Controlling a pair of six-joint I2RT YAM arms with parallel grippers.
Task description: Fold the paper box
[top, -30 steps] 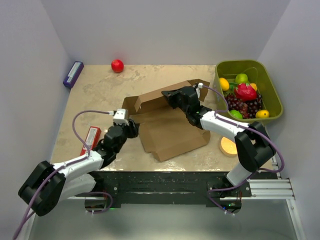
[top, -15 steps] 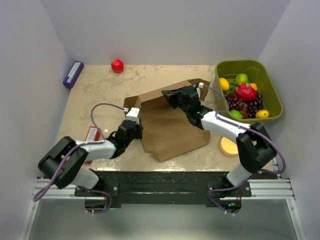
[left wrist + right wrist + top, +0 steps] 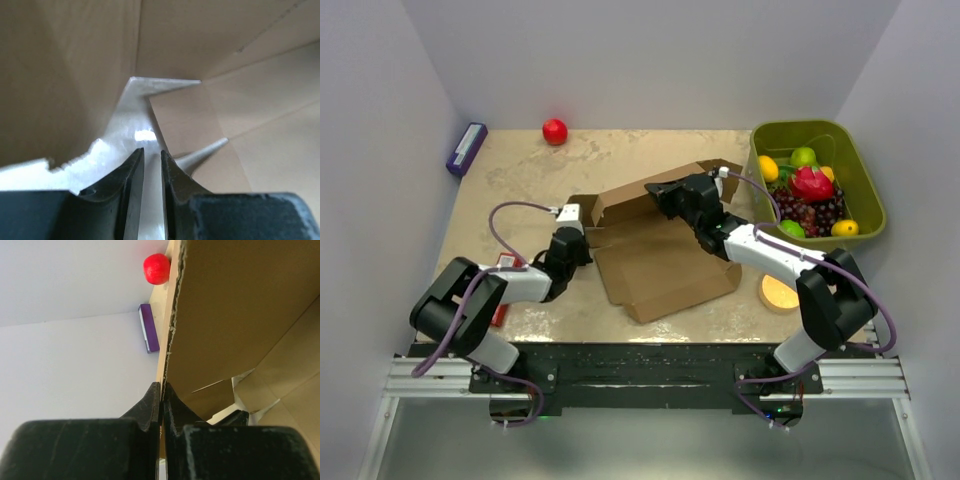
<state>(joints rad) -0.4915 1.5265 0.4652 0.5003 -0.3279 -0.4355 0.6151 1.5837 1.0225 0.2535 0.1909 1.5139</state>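
Note:
The paper box (image 3: 660,262) is brown cardboard lying open in the middle of the table, its back wall and left flap raised. My right gripper (image 3: 660,190) is shut on the top edge of the back wall, and the right wrist view shows the cardboard edge (image 3: 172,330) pinched at the gripper (image 3: 162,385). My left gripper (image 3: 586,242) is at the box's left edge, low over the table. In the left wrist view the gripper (image 3: 152,152) has its jaws nearly together with nothing between them, facing the box's inner corner (image 3: 225,50).
A green bin (image 3: 807,125) of toy fruit stands at the back right. A red ball (image 3: 554,131) and a purple box (image 3: 466,148) lie at the back left. A red packet (image 3: 504,264) lies under my left arm. An orange disc (image 3: 777,291) lies by the right arm.
My left arm has folded in and its gripper has moved back and left along the box's left edge. The box's left front corner has shifted slightly left. The right gripper has held still.

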